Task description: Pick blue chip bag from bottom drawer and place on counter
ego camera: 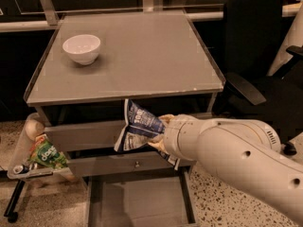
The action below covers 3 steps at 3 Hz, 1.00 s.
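Camera view looks down on the grey drawer cabinet from the front. The tool is positioned in front of the two upper drawers, below the chipped front edge of the counter and above the pulled-out bottom drawer. Its fingers are closed narrowly on the blue chip bag, gripping the bag at its right side. The bag is clear of the bottom drawer and hangs in the air, tilted, with its upper corner just under the counter rim and its lower corner overlapping the front of the top drawer. The bag does not touch the counter surface. The white arm enters from the lower right and reaches leftward to the tool. The middle drawer (identified by the small knob on its front) sits just below the bag. A white bowl stands upright on the rear left of the counter, well apart from the bag. A green snack bag lies on a side tray to the left of the cabinet. A black chair stands to the right of the cabinet.
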Each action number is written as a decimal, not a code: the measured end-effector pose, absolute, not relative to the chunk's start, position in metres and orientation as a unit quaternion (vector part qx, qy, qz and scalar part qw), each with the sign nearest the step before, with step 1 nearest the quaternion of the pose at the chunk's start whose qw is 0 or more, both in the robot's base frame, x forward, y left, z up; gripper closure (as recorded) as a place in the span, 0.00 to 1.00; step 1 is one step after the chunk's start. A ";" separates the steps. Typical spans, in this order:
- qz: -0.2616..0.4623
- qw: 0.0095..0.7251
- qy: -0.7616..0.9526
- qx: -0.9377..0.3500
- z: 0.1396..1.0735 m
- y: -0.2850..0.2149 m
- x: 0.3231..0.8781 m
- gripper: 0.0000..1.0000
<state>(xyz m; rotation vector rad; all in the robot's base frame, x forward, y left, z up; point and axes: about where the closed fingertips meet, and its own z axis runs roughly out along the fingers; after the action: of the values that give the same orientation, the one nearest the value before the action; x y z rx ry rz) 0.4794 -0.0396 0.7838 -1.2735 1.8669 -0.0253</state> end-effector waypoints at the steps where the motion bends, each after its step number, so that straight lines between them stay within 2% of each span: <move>1: -0.012 0.445 0.741 -0.503 0.801 -0.041 0.489 1.00; 3: -0.030 0.483 0.727 -0.487 0.884 -0.077 0.551 1.00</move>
<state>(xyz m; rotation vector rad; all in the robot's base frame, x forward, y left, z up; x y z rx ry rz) 0.5508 -0.0765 0.8837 -1.1870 1.7703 -0.0719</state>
